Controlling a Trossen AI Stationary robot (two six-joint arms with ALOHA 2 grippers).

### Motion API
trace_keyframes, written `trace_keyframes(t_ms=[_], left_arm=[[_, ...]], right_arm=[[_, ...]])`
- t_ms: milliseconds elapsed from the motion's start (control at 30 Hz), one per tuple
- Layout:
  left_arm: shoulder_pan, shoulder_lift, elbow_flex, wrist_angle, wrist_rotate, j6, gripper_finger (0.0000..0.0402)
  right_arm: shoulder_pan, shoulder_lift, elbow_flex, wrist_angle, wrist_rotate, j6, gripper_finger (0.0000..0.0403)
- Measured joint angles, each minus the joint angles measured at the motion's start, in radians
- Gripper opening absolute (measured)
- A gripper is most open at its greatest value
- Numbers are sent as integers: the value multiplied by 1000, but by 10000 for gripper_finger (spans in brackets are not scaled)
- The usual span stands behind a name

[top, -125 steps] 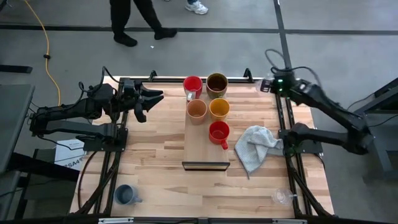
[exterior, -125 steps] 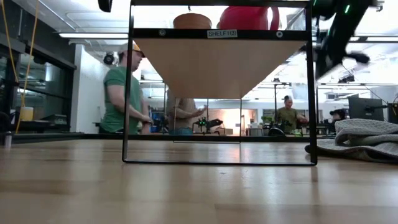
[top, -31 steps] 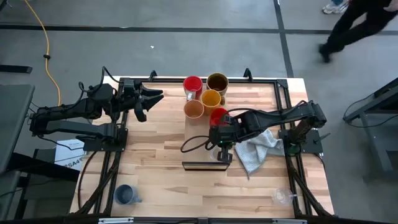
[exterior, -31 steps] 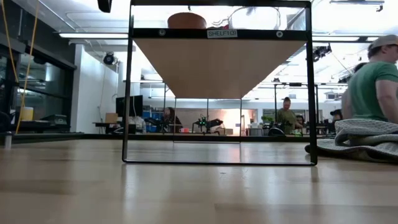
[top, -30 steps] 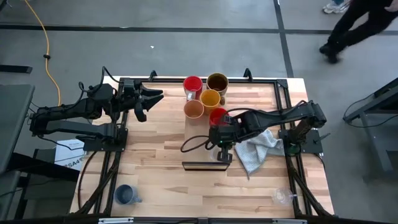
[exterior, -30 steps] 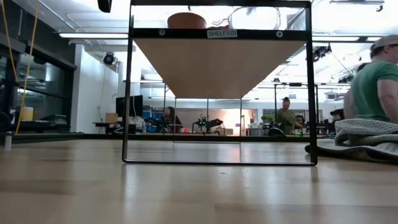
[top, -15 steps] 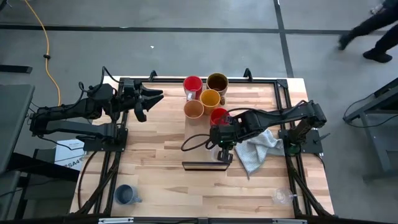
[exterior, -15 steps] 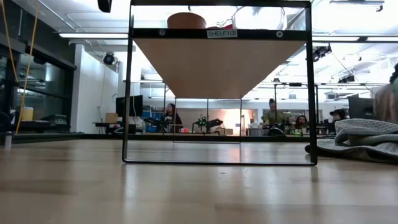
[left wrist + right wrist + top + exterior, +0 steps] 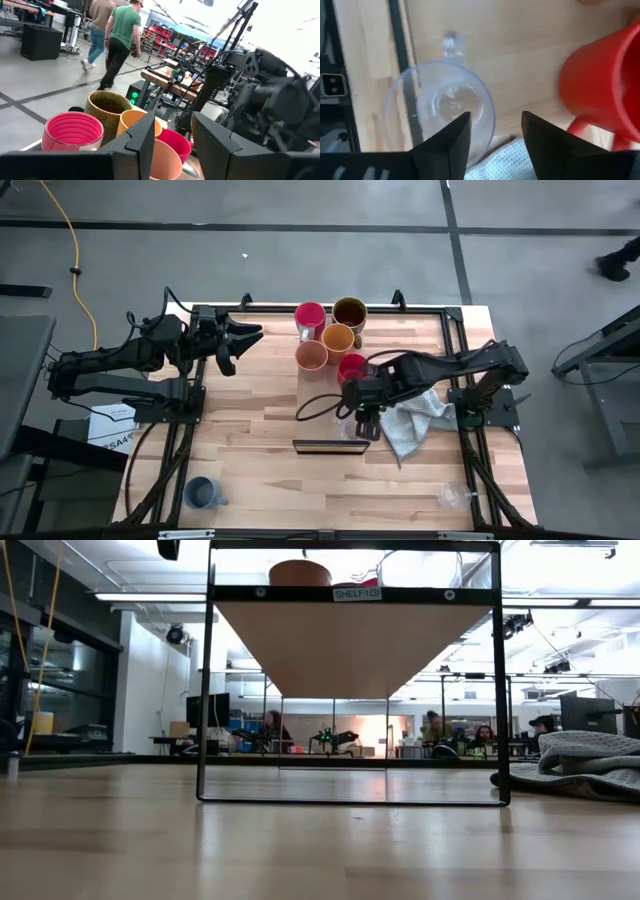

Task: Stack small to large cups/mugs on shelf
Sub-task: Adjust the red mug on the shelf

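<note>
The right gripper (image 9: pixel 362 420) stands low over the near end of the shelf (image 9: pixel 320 395), in the centre of the high view, directly above a clear glass cup (image 9: pixel 440 107) set upright on the board near its dark front edge. In the right wrist view both fingers (image 9: pixel 442 142) are parted with the cup's rim between them and daylight on either side; the jaws are open and grip nothing. A red mug (image 9: pixel 605 95) sits just beside the glass, further back on the board. Behind it, toward the upper centre of the high view, are an orange mug (image 9: pixel 312 356), a second orange mug (image 9: pixel 338 338), the olive-brown mug (image 9: pixel 349 312) and another red mug (image 9: pixel 310 315), all grouped at the far end. Off the shelf remain a blue cup (image 9: pixel 200 493) at lower left of the high view and a second glass cup (image 9: pixel 455 496) at lower right. The grey cloth (image 9: pixel 415 418) lies just right of the shelf. The left gripper (image 9: pixel 238 340) waits at upper left, jaws apart and empty. Judgement: the glass is placed and the step in hand is release. Next, lift clear straight upward without clipping the rim or the red mug, then fetch an outstanding cup.
</note>
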Motion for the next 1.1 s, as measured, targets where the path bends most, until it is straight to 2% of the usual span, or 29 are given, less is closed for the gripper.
trace_keyframes(t_ms=[233, 333, 433, 567, 633, 667, 800, 933, 1100], left_arm=[[0, 0, 0, 0, 0, 0, 117], [0, 0, 0, 0, 0, 0, 117], [0, 0, 0, 0, 0, 0, 117], [0, 0, 0, 0, 0, 0, 117], [0, 0, 0, 0, 0, 0, 117], [0, 0, 0, 0, 0, 0, 117], [0, 0, 0, 0, 0, 0, 117], [0, 0, 0, 0, 0, 0, 117], [0, 0, 0, 0, 0, 0, 117]], right_arm=[[-8, -74, 64, -32, 6, -59, 176], [-26, -102, 88, -20, 82, -95, 170], [-70, -116, 95, 51, 182, -146, 144], [-161, -120, 89, 176, 256, -212, 67], [-216, -113, 87, 215, 255, -248, 22], [-242, -106, 87, 231, 246, -253, 11], [-322, -81, 86, 252, 212, -262, 15], [-359, -65, 85, 238, 80, -274, 4], [-357, -62, 85, 166, 59, -269, 1]])
